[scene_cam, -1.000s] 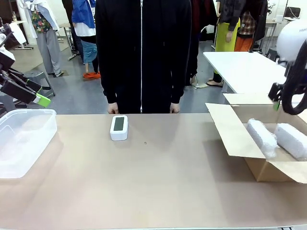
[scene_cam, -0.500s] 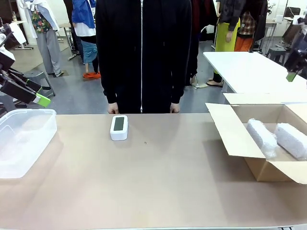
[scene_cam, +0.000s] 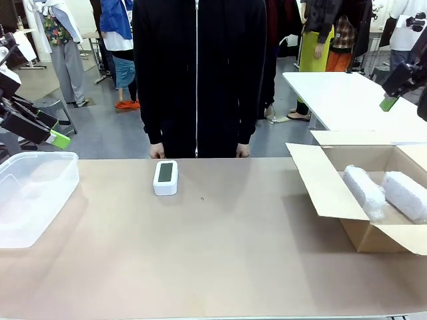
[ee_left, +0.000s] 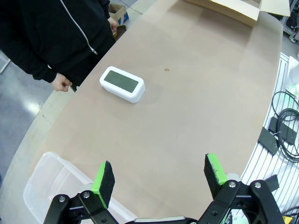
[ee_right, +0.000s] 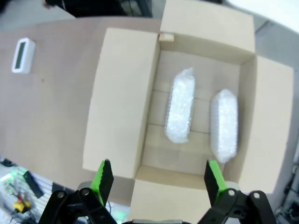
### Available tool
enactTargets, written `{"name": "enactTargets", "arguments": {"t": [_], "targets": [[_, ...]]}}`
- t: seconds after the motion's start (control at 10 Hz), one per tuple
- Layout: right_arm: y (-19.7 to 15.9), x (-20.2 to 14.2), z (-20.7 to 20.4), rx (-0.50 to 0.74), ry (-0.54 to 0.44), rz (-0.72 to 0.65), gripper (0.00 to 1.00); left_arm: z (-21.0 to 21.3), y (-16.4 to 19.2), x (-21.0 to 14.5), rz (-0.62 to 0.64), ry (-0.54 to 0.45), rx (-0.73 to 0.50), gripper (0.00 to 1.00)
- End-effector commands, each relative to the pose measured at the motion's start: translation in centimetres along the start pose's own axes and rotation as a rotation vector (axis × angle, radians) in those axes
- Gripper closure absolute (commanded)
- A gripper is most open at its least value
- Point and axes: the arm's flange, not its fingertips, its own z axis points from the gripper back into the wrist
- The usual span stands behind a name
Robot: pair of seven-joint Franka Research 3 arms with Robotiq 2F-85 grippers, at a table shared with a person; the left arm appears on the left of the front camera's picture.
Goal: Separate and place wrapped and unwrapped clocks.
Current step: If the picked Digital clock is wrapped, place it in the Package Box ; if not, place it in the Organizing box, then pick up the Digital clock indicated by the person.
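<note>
Here, in the front view, one bare white rounded-rectangle clock with a dark screen (scene_cam: 165, 177) lies upper left of centre, two white bubble-wrap bundles (scene_cam: 363, 190) lie in one open cardboard box (scene_cam: 312, 179) at right, and one clear plastic tub (scene_cam: 40, 155) stands at left. The left wrist view has the left gripper (ee_left: 159, 177) spread wide and empty at the bottom edge, the clock upper left; closing on so low and smooth a case could, I judge, skid it away. In the right wrist view the right gripper (ee_right: 157, 179) gapes empty over the box.
</note>
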Motion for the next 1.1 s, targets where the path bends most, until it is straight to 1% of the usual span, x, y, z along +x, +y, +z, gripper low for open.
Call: {"name": "enactTargets", "arguments": {"t": [0.0, 0.1, 0.2, 1.0], "targets": [[0.7, -0.1, 0.5, 0.002, 0.047, 0.036, 0.0, -0.2, 0.0, -0.1, 0.0, -0.013, -0.008, 0.0], [1.7, 0.4, 0.2, -0.01, 0.109, 0.095, 0.0, -0.2, 0.0, -0.1, 0.0, -0.013, -0.008, 0.0], [0.3, -0.2, 0.0, 0.004, 0.021, 0.007, 0.0, -0.2, 0.0, -0.1, 0.0, -0.013, -0.008, 0.0], [0.3, -0.2, 0.0, 0.004, 0.021, 0.007, 0.0, -0.2, 0.0, -0.1, 0.0, -0.013, -0.008, 0.0]]}}
